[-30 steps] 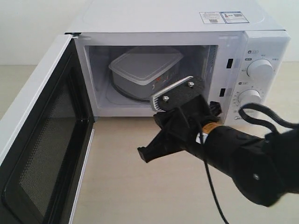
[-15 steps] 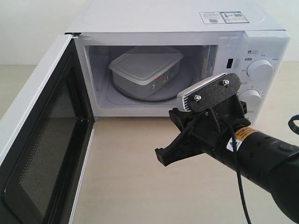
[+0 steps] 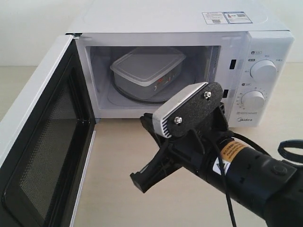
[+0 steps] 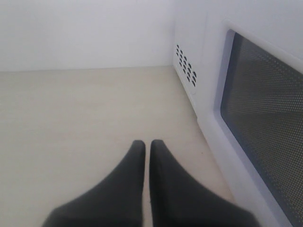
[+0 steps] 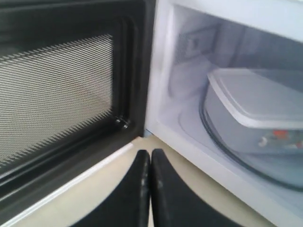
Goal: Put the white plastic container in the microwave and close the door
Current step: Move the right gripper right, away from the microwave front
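— White wall [image 3: 28, 28] at the back and a pale beige, faintly wood-grained tabletop [image 3: 118, 189] under everything. That's all of the room I can make out. What's the big box?

— That's the microwave [image 3: 170, 19], also white, sitting on the tabletop. It has stickers [image 3: 226, 17] on its roof and two round dials [image 3: 263, 71] stacked on the right-hand panel. The door [image 3: 42, 142] is swung wide open to the left, so its black inner frame and mesh window face the camera side.

— And the white plastic container [image 3: 147, 71]?

— It's inside the cavity with the lid on, resting on the glass turntable [image 3: 142, 100]. It sits a bit skewed to the cavity walls, and there's a red mark on the side facing out.

— What about the arms?

— The right gripper [image 5: 150, 158] hangs over the tabletop just in front of the open cavity. Its black fingers are pressed together and it's carrying nothing. In the exterior view, the grey-and-black camera block [image 3: 187, 111] on its wrist covers the lower right corner of the opening.

— And the other one?

— The left gripper [image 4: 147, 146] is round the outer side of the door, near it but not touching, low over the tabletop. Its fingers are together too, with only a hairline slit between them, and it's empty as well. Its view also catches some small vent holes [image 4: 185, 61] in the microwave's side wall, next to the door's window.
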You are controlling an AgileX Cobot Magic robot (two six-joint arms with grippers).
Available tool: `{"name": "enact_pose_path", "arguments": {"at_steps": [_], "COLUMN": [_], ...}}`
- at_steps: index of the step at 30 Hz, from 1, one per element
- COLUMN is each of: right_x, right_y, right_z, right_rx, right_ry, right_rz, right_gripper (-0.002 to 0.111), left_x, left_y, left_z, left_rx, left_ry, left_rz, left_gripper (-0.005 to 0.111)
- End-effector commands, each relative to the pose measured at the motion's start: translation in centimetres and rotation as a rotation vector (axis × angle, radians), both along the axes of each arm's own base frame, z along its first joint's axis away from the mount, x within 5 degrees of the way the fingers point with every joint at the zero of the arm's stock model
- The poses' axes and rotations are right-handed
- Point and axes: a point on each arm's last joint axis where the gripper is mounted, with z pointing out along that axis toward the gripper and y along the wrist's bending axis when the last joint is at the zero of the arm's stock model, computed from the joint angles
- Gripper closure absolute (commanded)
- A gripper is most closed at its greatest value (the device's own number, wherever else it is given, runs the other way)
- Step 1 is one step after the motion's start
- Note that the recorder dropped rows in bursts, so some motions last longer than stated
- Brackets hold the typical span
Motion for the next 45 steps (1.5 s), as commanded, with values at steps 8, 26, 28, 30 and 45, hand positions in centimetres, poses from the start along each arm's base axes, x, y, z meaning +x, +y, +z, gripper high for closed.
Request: {"name": "enact_pose_path", "arguments": {"at_steps": [8,26,28,30,45], "right_x": [0.0,-2.0,-2.1,-2.1,-1.6], "right_y": [-1.9,-5.3,-5.3,-5.3,-6.0], "right_z": [1.4,1.8,1.7,1.7,3.4], "right_rx": [-0.081,-0.084,-0.091,-0.093,0.019], "right_ry": [-0.154,-0.15,-0.139,-0.136,-0.278], "right_rz": [-0.143,-0.165,-0.159,-0.157,-0.267], "right_gripper": [0.109,0.109,0.109,0.109,0.109], "left_x": [0.0,-0.3,-0.6,-1.0,-3.9], "left_y": [0.0,0.2,0.2,0.2,0.4], "left_z": [-0.1,5.1,6.5,7.8,15.7], "left_rx": [-0.002,-0.024,-0.028,-0.032,-0.018], "left_ry": [-0.004,-0.464,-0.506,-0.547,-0.491], "left_rz": [0.001,0.016,0.016,0.016,0.005], "left_gripper": [0.102,0.102,0.102,0.102,0.102]}}
